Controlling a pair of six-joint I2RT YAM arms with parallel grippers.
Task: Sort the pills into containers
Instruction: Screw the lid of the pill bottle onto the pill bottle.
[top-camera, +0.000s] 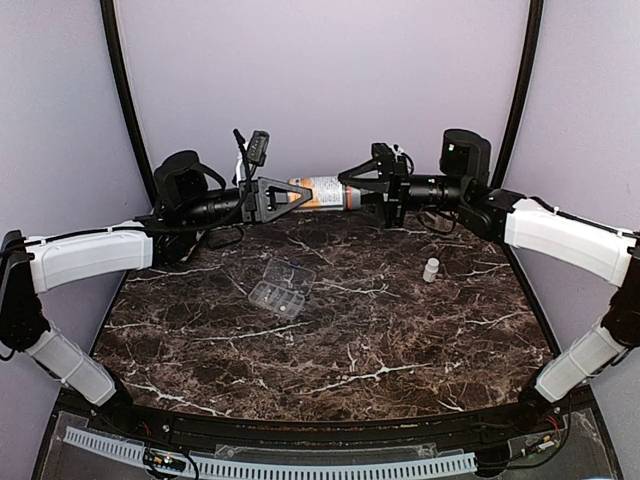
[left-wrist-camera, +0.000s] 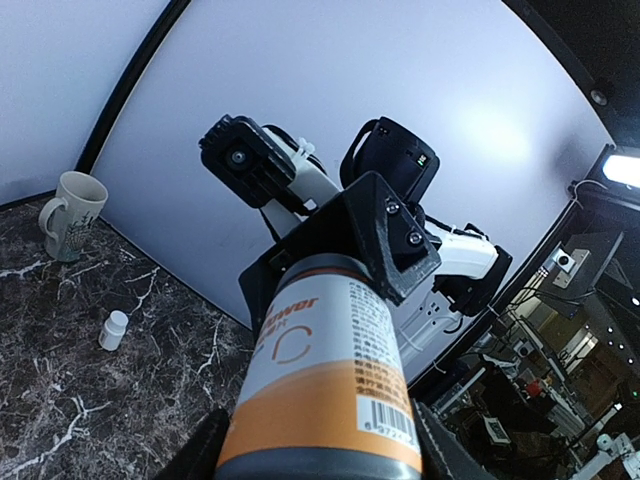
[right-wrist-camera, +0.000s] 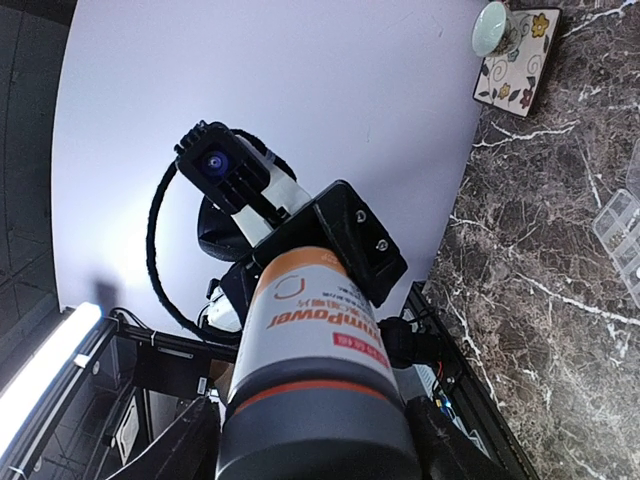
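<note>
Item 1, large bottle: white body with an orange band, held level in the air above the far edge of the marble table, between the two arms. In the right wrist view the orange brand name ends in "Power"; its first letters cannot be read with certainty. A small red tag beside it and the fine print are illegible. The left wrist view shows a large pale "C" and a barcode on the orange band; the digits are too small to read.

Item 2, left gripper: fingers clamped on one end of the large bottle.

Item 3, right gripper: the other end of the bottle lies between its fingers. Whether they press on it cannot be told.

Item 4, organizer box: clear plastic, lying on the table left of centre, well apart from both grippers, with its lid folded open toward the far side. Rows of small compartments are visible; their contents cannot be made out.

Item 5, small white bottle: upright on the table to the right of the box, cap on, no readable label.

Item 6, mug: cream, standing by the back wall, bearing dark writing too small to read.

Item 7, flowered coaster: at the table's left edge.
</note>
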